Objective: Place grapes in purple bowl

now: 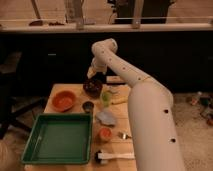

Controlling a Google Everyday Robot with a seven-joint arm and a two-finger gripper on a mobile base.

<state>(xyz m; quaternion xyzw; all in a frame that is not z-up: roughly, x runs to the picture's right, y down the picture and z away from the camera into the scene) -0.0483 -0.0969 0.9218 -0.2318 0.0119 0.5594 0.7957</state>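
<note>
Purple bowl (93,87): deep, dark maroon, round. Hand (93,75) just above it, grip unreadable. Wooden counter (120,147); dim room, dark wall behind.

Fat white arm (145,107) of smooth rounded segments (small dark holes dotting it), white pincer (94,76) above the table's far edge.

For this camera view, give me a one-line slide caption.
Arm reaches across the table, gripper over the purple bowl, beside the orange bowl and green tray.
</note>
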